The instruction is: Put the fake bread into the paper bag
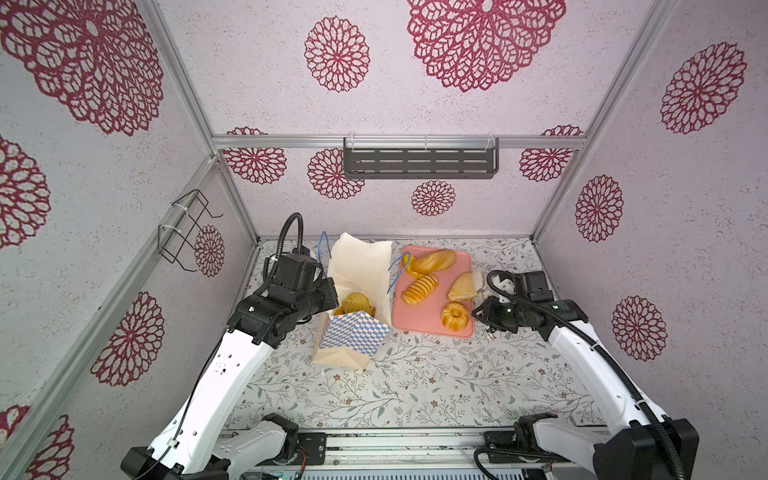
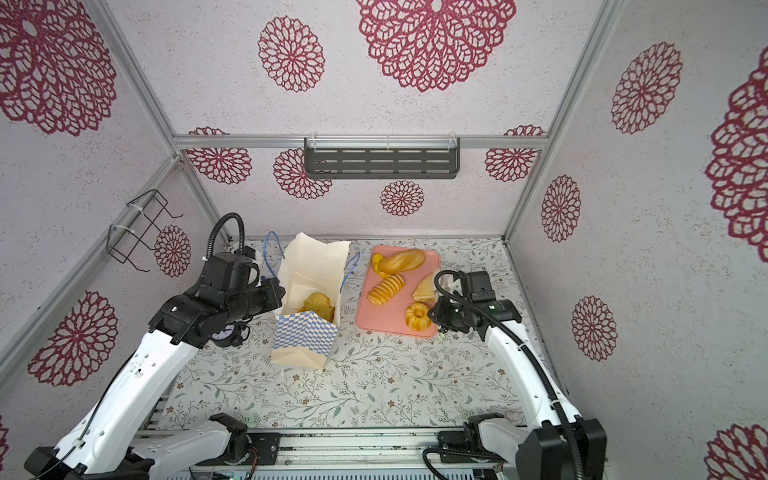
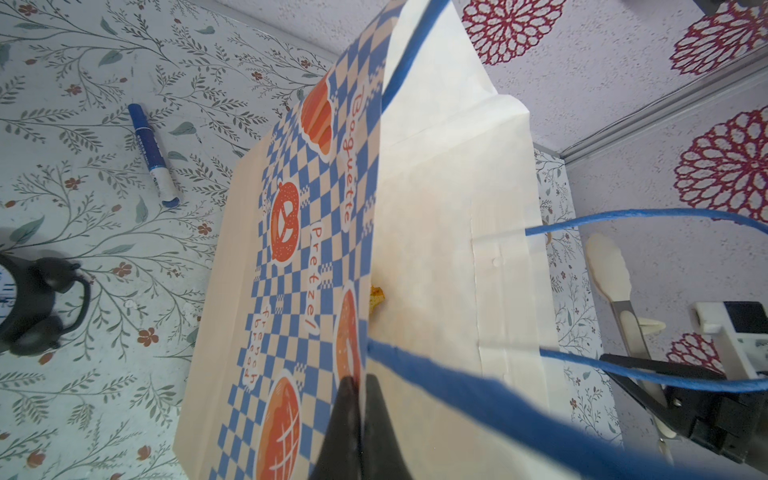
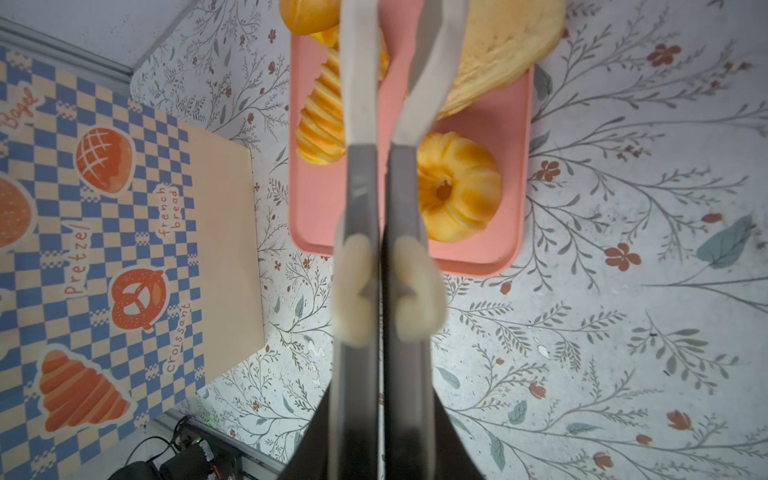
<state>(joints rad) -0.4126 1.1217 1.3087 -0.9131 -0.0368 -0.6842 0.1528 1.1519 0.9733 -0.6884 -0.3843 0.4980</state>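
In a top view: open paper bag [image 1: 357, 337] upright, green-speckled slice [image 1: 356, 302] inside. Just beside, pink tray [image 1: 419, 323] bearing long loaf [image 1: 435, 261], ridged roll [image 1: 420, 289], triangular sandwich [image 1: 461, 287] and ring bun [image 1: 454, 316], all golden-yellow.

Left wrist: left gripper [image 3: 359, 399] pinching the bag's rim. Printed: "Baguette", "Pretzel", "french bread".

Right wrist: right gripper [image 4: 381, 415] clamped on tongs [image 4: 361, 187] above the tray. Printed: "Bagel", "croissant".
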